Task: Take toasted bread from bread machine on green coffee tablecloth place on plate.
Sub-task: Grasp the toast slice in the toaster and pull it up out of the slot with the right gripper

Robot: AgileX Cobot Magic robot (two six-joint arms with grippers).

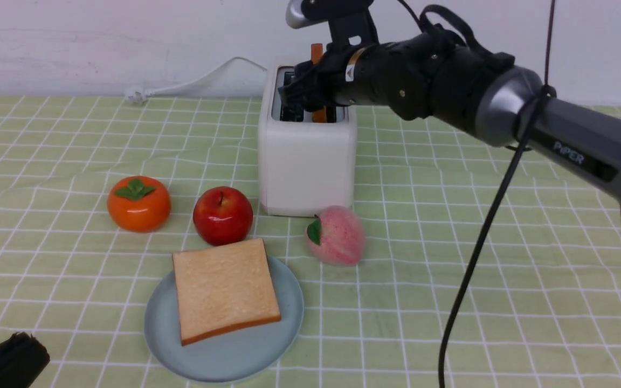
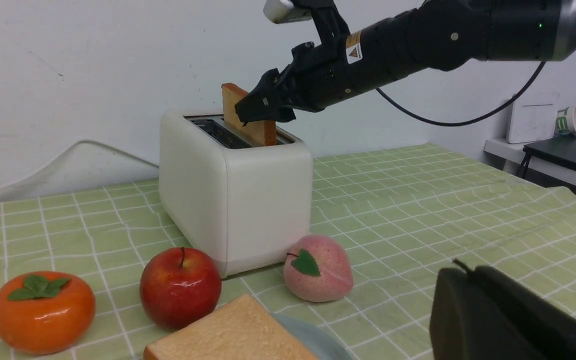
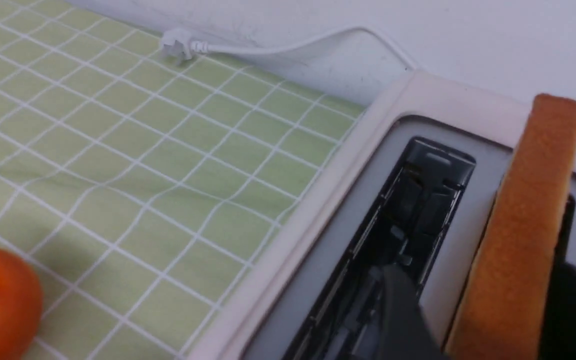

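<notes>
Tblcloth (image 1: 423, 302) pale grn w/ wht grid; toaster (image 1: 308, 167) wht, top gry; plate (image 1: 235, 364) blue-gry; bread (image 1: 224, 291) golden-tan.

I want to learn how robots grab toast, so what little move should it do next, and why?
I think the right gripper should gently squeeze its fingers together: they stand on either side of the toast, which is still in the toaster.

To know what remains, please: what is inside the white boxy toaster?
One golden-brown toast slice stands in one slot; the other slot shows no bread. The slots' bottoms are hidden.
</notes>
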